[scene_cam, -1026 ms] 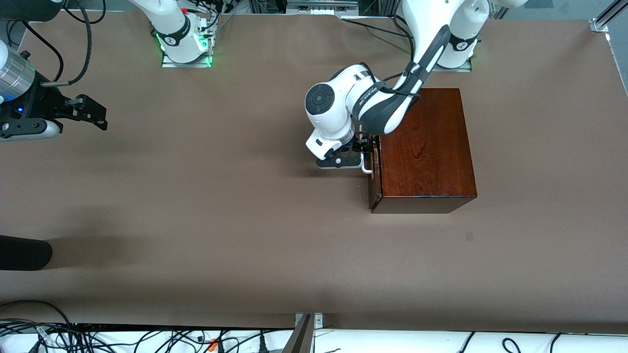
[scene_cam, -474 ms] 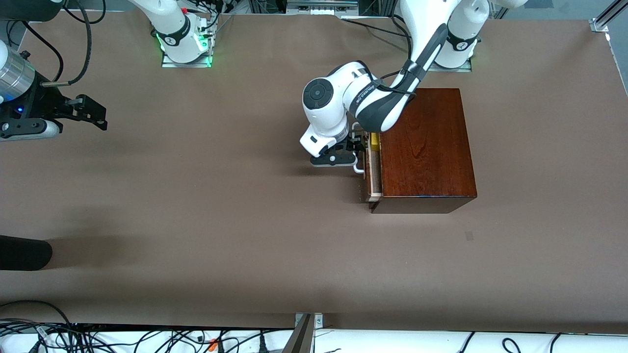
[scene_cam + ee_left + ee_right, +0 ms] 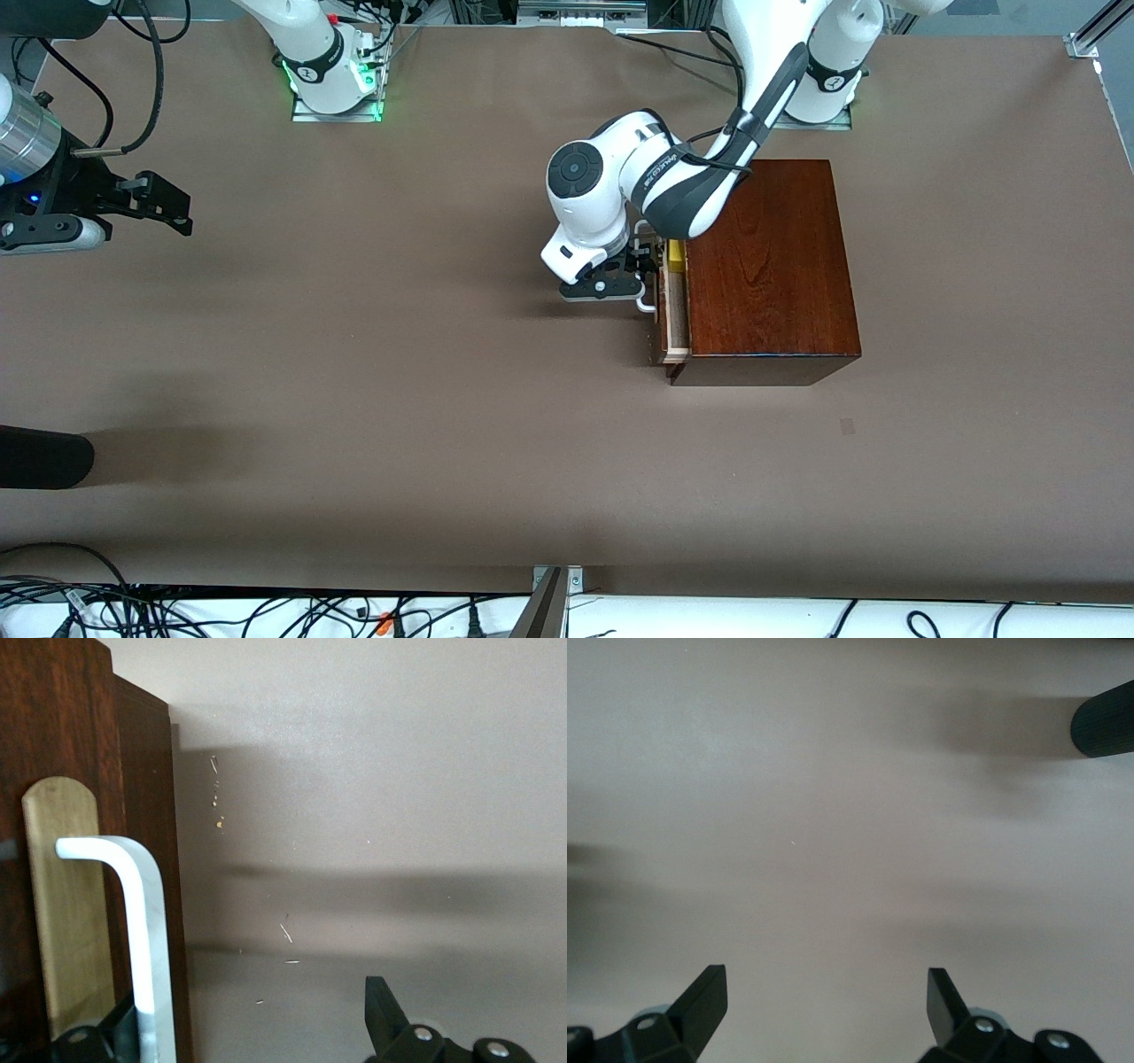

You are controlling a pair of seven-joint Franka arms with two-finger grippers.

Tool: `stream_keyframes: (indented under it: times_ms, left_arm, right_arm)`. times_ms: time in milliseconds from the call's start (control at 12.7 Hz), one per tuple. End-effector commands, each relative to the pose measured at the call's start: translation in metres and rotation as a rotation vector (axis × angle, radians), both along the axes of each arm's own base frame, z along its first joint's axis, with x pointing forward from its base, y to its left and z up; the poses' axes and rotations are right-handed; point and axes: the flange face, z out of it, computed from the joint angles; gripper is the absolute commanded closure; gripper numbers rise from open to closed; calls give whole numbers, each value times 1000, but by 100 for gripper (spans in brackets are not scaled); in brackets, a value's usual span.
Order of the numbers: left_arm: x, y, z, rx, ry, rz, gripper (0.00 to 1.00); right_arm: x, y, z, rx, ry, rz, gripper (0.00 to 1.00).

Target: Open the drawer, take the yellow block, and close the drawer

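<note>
2 end effectors stand open. The left end effector [image 3: 640, 268] straddles the handle [image 3: 133, 930] of the partly open drawer [image 3: 671, 310], yellow block [image 3: 676, 254] inside. The right end effector [image 3: 168, 208] waits above the tabletop [image 3: 399, 399].

In the left wrist view we record the dark reddish-brown wooden box [image 3: 53, 718] along one edge, its glossy grain plain to see. Against it stands the drawer [image 3: 146, 815] front, a dark panel bearing a pale light-wood plate [image 3: 58, 921] with a rounded end. From that plate springs the white handle [image 3: 146, 939], a bar that bends at a corner and runs down the frame. We note the left gripper [image 3: 252, 1028] with its black fingers spread wide apart; one finger [image 3: 106, 1036] sits right beside the handle bar, the other stands well clear over the brown table [image 3: 399, 771]. Soft shadow bands cross the table, and a few small specks lie on it near the drawer.
</note>
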Motion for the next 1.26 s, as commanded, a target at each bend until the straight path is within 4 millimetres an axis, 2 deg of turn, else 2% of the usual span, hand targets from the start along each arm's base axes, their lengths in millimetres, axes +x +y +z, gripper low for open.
stream_keyframes:
  times_ms: [0, 395, 1184]
  left_arm:
    - [-8, -36, 2, -104, -4, 39, 0]
    - [-3, -41, 14, -122, -22, 39, 0]
    - [-5, -44, 14, -143, -2, 60, 0]
  right_arm:
    - [1, 0, 3, 15, -1, -10, 0]
    - [1, 0, 3, 15, -1, -10, 0]
    - [1, 0, 3, 15, -1, -10, 0]
